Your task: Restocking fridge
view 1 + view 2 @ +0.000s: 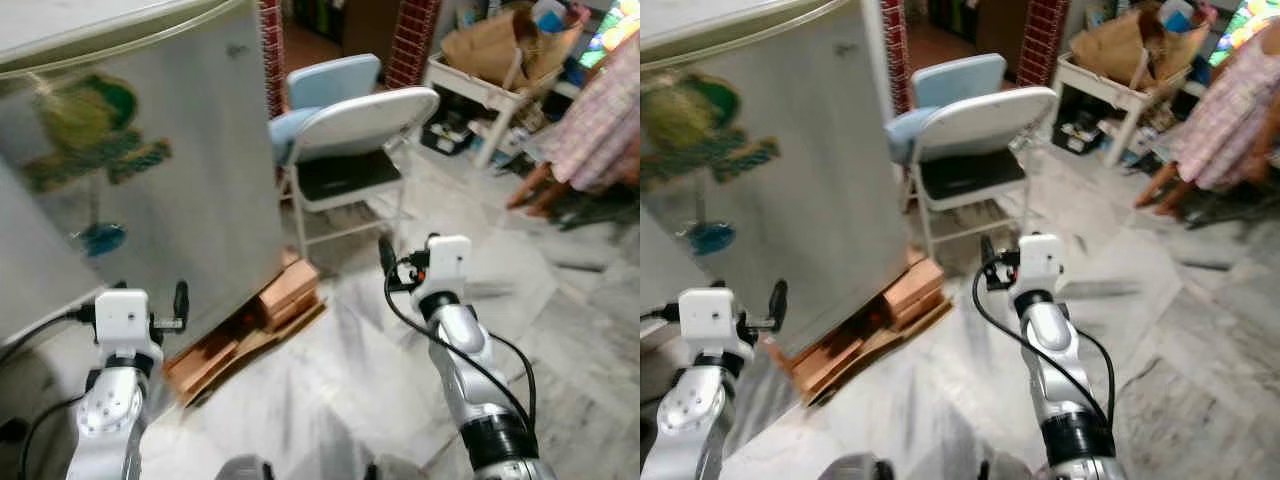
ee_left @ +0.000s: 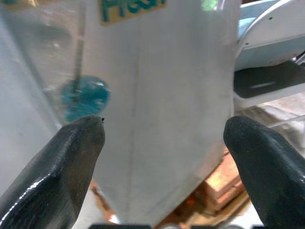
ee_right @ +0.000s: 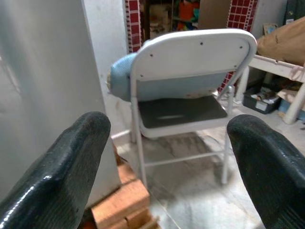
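The grey fridge (image 1: 170, 170) stands at my left with its door closed and green and blue stickers (image 1: 85, 130) on the front. My left gripper (image 2: 164, 129) is open and empty, held low in front of the fridge's corner edge (image 2: 138, 143). To the right, over the marble floor, my right gripper (image 3: 167, 126) is also open and empty and points at a white folding chair (image 3: 190, 62). In the head views the left gripper's finger (image 1: 181, 300) is close to the fridge front, and the right gripper's finger (image 1: 386, 256) rises beside its white wrist block.
Wooden blocks and flattened cardboard (image 1: 270, 310) lie under the fridge's corner. The white folding chair (image 1: 350, 150) stands next to the fridge, with a blue chair (image 1: 330, 80) behind it. A white table with a brown paper bag (image 1: 495, 50) is far right, beside a person in a patterned skirt (image 1: 600, 110).
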### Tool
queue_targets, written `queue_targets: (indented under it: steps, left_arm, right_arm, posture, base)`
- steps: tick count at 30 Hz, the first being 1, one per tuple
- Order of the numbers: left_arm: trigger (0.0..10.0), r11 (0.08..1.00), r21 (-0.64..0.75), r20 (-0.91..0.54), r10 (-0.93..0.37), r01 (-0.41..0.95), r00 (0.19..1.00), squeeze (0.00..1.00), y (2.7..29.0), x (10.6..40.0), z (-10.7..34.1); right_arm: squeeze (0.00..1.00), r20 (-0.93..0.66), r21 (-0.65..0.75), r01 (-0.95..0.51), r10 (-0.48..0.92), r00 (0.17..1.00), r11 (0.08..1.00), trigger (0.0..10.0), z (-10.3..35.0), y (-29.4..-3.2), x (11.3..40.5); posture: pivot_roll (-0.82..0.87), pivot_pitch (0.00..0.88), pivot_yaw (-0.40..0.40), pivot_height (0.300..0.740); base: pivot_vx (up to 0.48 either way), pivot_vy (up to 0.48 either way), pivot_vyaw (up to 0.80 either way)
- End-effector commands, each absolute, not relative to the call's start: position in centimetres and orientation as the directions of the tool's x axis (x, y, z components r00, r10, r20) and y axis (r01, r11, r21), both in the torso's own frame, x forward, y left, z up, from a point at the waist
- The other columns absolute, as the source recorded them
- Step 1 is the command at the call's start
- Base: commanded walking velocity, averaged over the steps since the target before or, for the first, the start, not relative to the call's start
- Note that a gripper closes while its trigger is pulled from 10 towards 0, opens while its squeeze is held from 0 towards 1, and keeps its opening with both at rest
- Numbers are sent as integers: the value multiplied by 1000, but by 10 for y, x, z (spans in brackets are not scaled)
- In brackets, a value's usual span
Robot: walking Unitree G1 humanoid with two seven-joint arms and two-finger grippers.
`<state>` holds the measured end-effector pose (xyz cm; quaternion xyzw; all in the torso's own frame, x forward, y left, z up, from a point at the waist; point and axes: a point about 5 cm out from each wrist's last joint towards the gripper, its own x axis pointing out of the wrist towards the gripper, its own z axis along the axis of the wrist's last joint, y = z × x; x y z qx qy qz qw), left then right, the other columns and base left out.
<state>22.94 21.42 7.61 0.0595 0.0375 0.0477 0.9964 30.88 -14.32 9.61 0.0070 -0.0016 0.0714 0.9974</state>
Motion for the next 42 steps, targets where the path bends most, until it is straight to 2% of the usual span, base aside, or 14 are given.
queue_targets:
  steps: [1, 15, 19, 20, 22, 24, 33, 39, 42]
  left_arm:
    - [10000, 990, 119, -64, 80, -72, 995, 0, 207, 231, 78]
    - [10000, 990, 121, -67, 84, -76, 994, 0, 208, 229, 76]
    - [10000, 990, 118, -65, 84, -76, 994, 0, 208, 229, 76]
    - [10000, 990, 118, -66, 86, -78, 994, 0, 208, 229, 76]
    - [10000, 990, 121, -66, 85, -76, 994, 0, 209, 229, 76]
    - [10000, 989, 126, -66, 80, -71, 995, 0, 209, 229, 77]
    - [10000, 984, 168, -49, 70, -61, 996, 0, 210, 231, 82]
    - [10000, 981, 184, -58, 79, -68, 995, 0, 212, 232, 81]
    - [10000, 986, 139, -55, 100, -91, 994, 0, 210, 231, 83]
  right_arm:
    - [0, -14, 10, -115, 116, 993, 993, 10000, 92, -155, 308]
    - [0, -60, 48, -180, 182, 981, 983, 10000, 84, -145, 306]
    - [0, -65, -20, -212, 211, 975, 977, 10000, 82, -138, 305]
    - [0, -92, 88, -180, 188, 978, 980, 10000, 79, -137, 305]
    - [0, -105, 148, -147, 163, 981, 978, 10000, 78, -137, 305]
    - [0, -78, 84, -148, 154, 985, 985, 10000, 80, -137, 305]
    - [0, -65, 112, -171, 179, 982, 979, 10000, 82, -128, 302]
    - [0, -71, 127, -150, 160, 985, 980, 10000, 83, -131, 305]
    - [0, -67, 115, -125, 133, 989, 986, 10000, 84, -136, 306]
  posture:
    - [7, 59, 22, 740]
    - [19, 56, 16, 740]
    - [20, 58, 11, 740]
    - [20, 58, 11, 740]
    - [20, 58, 15, 740]
    - [20, 60, 21, 740]
    - [28, 81, 46, 740]
    - [33, 85, 47, 740]
    - [38, 87, 44, 740]
  base:
    - [0, 480, 0]
    - [0, 480, 0]
    - [0, 480, 0]
    - [0, 480, 0]
    - [0, 480, 0]
    - [0, 480, 0]
    - [0, 471, 0]
    - [0, 55, -800]
    - [0, 0, -800]
